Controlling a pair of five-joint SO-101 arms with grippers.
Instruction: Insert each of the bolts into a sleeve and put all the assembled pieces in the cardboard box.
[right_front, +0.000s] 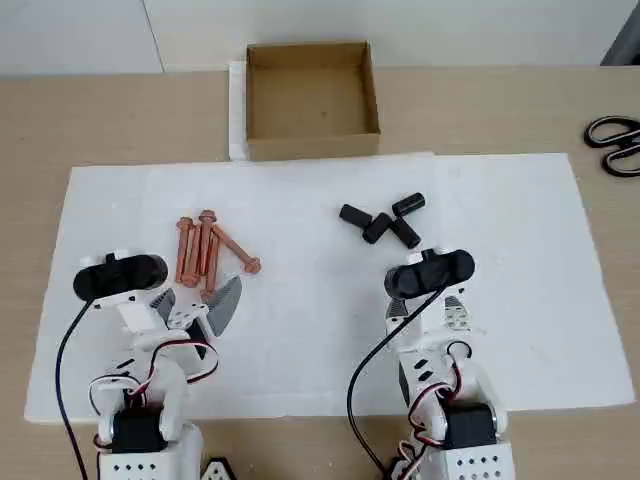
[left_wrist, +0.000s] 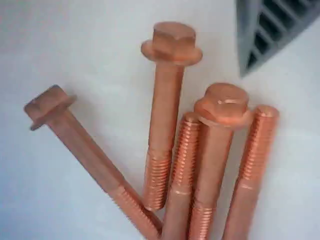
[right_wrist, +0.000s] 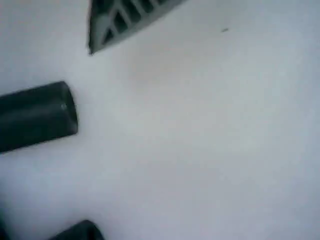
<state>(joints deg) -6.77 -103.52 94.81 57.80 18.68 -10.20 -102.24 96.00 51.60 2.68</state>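
high view: we see the left tool (right_front: 205, 298), jaws apart, beside the copper bolts (right_front: 203, 250); black sleeves (right_front: 385, 222) lie near the right tool (right_front: 428, 298), cardboard box (right_front: 312, 148) beyond.
left wrist view: five copper bolts clustered.
right wrist view: right tool state, we cannot tell.

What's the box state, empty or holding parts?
Empty. The cardboard box shows only bare floor; all the bolts and sleeves lie loose on the white sheet.

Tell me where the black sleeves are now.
In the high view the black sleeves lie clustered on the white sheet, just beyond the right arm, with the copper bolts to their left.
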